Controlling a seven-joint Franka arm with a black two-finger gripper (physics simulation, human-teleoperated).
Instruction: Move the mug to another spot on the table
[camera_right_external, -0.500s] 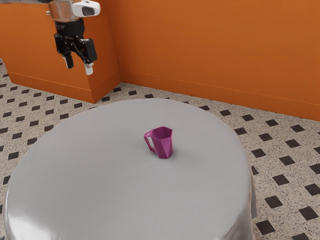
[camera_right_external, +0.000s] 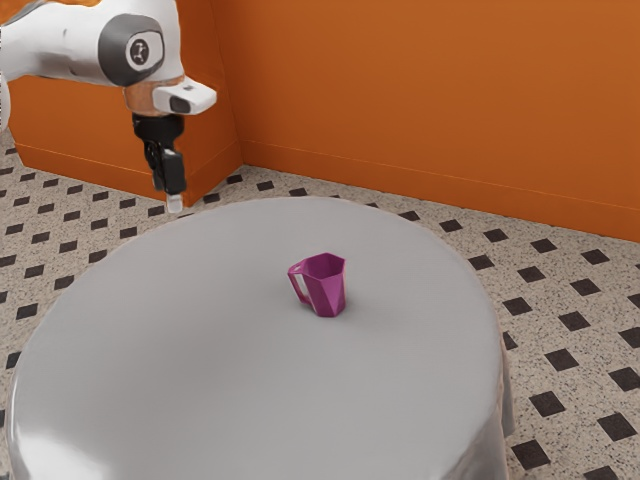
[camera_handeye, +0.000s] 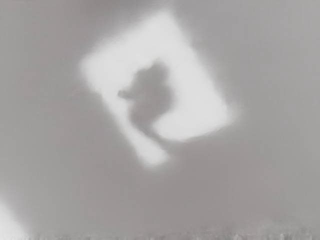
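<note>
Mug pos. and tool status

Mug (camera_right_external: 320, 284): magenta, faceted, upright, approx. at ctr of the round grey tabletop (camera_right_external: 200, 350). Handle faces ext. view's left.

Tool (camera_right_external: 172, 200): black, pointing down, at ext. view's upper left, high up near the tabletop's far rim. Well apart from the mug. It is seen edge-on, so whether it is spread apart or together cannot be told from this angle.

Arm (camera_right_external: 90, 45): white, enters from ext. view's upper left.

Wrist view: blurred grey surface under the hand w/ a bright skewed rectangular patch (camera_handeye: 200, 95) and a dark irregular blot (camera_handeye: 150, 100) inside it. What these are cannot be told.

Surroundings: orange wall (camera_right_external: 430, 90) behind the tabletop; speckled floor (camera_right_external: 570, 290) w/ black diamond tiles.
</note>
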